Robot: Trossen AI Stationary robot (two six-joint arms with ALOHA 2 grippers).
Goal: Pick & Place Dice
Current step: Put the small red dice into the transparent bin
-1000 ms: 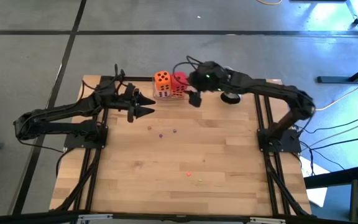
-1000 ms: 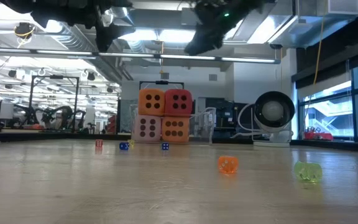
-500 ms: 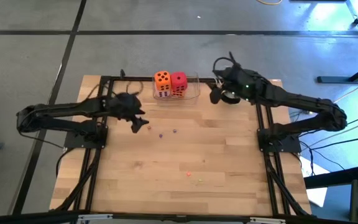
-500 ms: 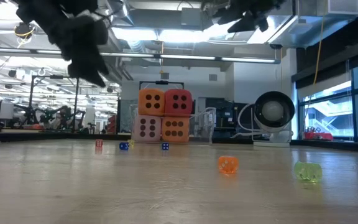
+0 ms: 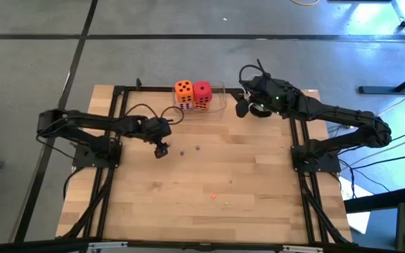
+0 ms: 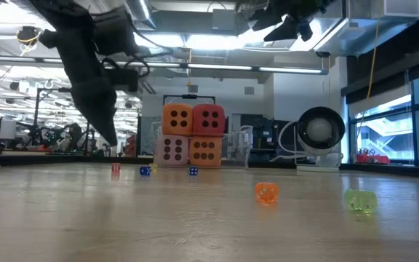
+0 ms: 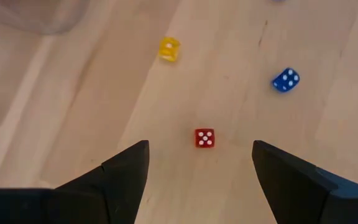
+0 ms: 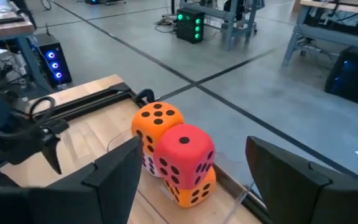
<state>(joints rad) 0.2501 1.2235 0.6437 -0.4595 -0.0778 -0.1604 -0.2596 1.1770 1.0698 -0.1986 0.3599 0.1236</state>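
From above, the four dice point(image 5: 193, 96) sat stacked two on two in a clear bin point(image 5: 220, 98) at the worktop's point(image 5: 259, 197) far edge, near its middle. The left gripper point(image 5: 161, 150) hung over the wood just nearer than the bin, on the left; the right gripper point(image 5: 242, 109) was up by the far edge, right of the bin.

Low view: orange and red dice on top, pink and orange below.

Left wrist cam: fingers point(image 7: 123, 174) spread wide, nothing held, a tiny red die point(image 7: 204, 138) on the wood between them.

Right wrist cam: fingers point(image 8: 114, 171) spread too, empty, facing the stack.
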